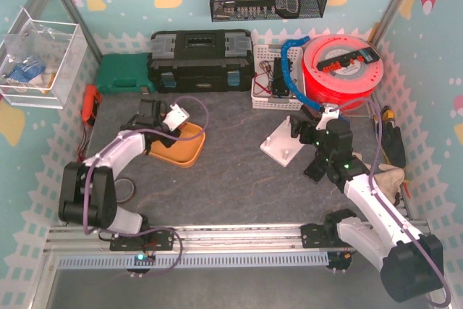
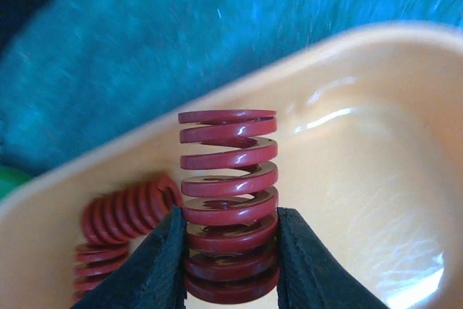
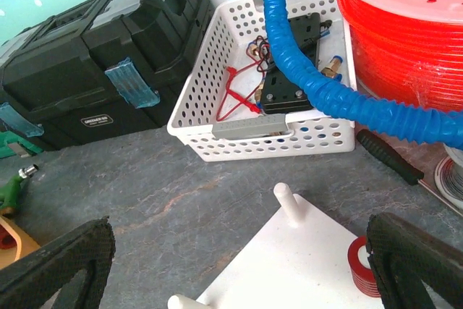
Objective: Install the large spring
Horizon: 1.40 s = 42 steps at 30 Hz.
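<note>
My left gripper is shut on a large dark red spring, held upright over the orange tray. Other red springs lie in the tray behind it. In the top view the left gripper is above the orange tray. My right gripper is open above the white peg plate, whose pegs stand up; a red spring sits on one peg by the right finger. In the top view the right gripper hovers over the plate.
A white perforated basket with cables and a blue hose stands behind the plate. A red filament spool is at the back right, a black toolbox and green case at the back. A screwdriver lies near the spool.
</note>
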Each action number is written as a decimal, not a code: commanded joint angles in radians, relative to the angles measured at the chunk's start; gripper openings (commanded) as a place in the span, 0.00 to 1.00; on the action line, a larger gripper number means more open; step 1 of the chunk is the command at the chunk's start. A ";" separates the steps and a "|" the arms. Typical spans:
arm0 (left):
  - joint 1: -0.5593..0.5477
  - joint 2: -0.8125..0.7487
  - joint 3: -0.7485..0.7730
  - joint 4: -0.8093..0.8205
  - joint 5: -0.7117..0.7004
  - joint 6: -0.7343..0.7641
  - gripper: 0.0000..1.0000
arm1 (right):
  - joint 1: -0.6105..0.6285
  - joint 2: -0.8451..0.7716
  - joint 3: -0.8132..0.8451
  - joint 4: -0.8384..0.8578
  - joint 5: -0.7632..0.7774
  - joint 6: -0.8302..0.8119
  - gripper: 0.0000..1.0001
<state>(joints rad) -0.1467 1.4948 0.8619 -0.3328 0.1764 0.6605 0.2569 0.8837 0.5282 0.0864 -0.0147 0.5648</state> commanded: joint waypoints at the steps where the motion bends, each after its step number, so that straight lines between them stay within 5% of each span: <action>1: -0.012 -0.124 -0.010 0.000 0.075 -0.073 0.10 | 0.004 -0.009 -0.010 0.008 -0.015 -0.008 0.94; 7: -0.064 -0.258 -0.030 0.106 0.138 -0.264 0.07 | 0.004 0.007 -0.009 0.018 -0.053 -0.011 0.94; 11: -0.128 -0.359 -0.121 0.331 0.132 -0.463 0.06 | 0.004 0.021 -0.006 0.038 -0.128 -0.021 0.93; 16: -0.261 -0.442 -0.285 0.668 0.139 -0.541 0.06 | 0.006 0.078 0.013 0.087 -0.325 -0.027 0.90; 23: -0.406 -0.401 -0.500 1.143 0.111 -0.530 0.06 | 0.108 0.165 0.125 -0.001 -0.466 -0.081 0.82; 29: -0.453 -0.302 -0.572 1.335 0.117 -0.491 0.03 | 0.300 0.203 0.216 -0.045 -0.423 -0.089 0.81; 35: -0.511 -0.237 -0.645 1.481 0.077 -0.463 0.03 | 0.385 0.282 0.294 -0.056 -0.416 -0.079 0.74; 42: -0.522 -0.149 -0.704 1.584 0.093 -0.447 0.02 | 0.474 0.389 0.366 -0.083 -0.387 -0.095 0.78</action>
<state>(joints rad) -0.6624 1.3144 0.1837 1.1080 0.2607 0.1913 0.6971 1.2217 0.8391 0.0380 -0.4217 0.4915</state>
